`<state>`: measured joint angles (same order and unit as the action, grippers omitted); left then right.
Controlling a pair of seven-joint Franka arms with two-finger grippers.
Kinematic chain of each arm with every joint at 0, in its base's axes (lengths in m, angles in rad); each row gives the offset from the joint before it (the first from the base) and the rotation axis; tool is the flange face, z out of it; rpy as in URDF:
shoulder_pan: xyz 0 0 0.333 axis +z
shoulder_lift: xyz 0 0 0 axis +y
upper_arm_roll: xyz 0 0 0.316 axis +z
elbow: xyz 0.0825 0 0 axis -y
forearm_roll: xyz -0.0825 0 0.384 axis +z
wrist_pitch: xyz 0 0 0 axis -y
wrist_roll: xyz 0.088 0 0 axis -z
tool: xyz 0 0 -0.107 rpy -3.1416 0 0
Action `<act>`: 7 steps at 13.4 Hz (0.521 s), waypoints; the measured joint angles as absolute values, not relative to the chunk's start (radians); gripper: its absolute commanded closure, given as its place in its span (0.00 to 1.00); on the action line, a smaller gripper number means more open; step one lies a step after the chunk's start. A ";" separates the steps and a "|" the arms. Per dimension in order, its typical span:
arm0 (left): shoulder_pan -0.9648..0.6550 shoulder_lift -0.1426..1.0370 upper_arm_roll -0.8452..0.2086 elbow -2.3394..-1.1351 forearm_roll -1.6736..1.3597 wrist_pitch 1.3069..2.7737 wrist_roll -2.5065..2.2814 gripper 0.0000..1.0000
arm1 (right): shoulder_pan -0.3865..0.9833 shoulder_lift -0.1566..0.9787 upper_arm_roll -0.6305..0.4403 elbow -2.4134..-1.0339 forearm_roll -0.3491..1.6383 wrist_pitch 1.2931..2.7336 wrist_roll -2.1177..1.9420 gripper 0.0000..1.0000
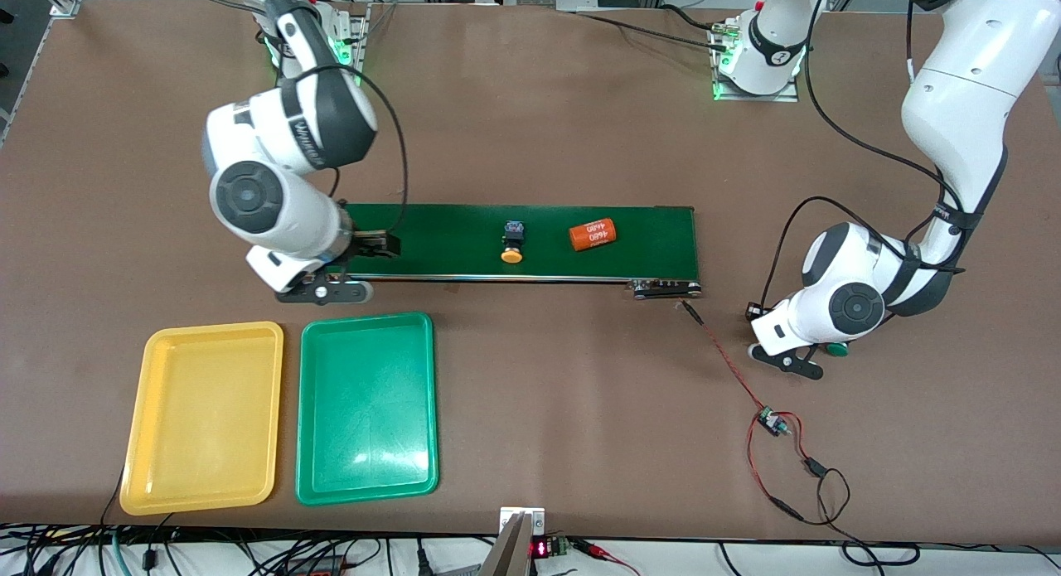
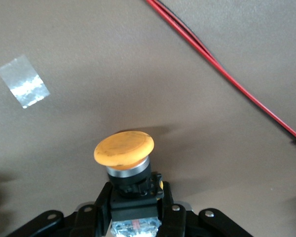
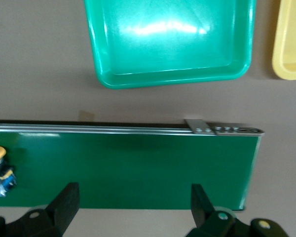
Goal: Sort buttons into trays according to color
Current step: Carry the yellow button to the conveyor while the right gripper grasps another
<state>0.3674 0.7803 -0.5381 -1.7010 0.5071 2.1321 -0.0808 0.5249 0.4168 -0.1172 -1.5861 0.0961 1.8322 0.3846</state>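
Brown table (image 1: 539,128) — conveyor belt (image 1: 448,228); yellow tray (image 1: 203,418); green tray (image 1: 367,408); wired board (image 1: 773,423).

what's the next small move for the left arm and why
Probably lift. The left gripper is down at the table past the conveyor belt, its jaws shut on the body of an orange-yellow button. Raising it clears the red wire.
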 measured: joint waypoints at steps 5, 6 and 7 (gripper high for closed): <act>0.369 0.725 -0.707 -1.636 0.461 1.871 -0.268 0.83 | 0.652 0.486 -0.117 -1.586 0.096 1.923 0.625 0.00; 0.368 0.713 -0.743 -1.626 0.447 1.832 -0.308 0.83 | 0.669 0.499 -0.117 -1.586 0.096 1.933 0.660 0.00; 0.368 0.700 -0.774 -1.621 0.434 1.803 -0.346 0.83 | 0.686 0.513 -0.117 -1.586 0.096 1.944 0.690 0.00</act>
<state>0.3683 0.7005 -0.7744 -1.6211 0.4335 1.8032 -0.3461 0.6860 0.5130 -0.1173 -1.5862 0.0963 1.9444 0.6902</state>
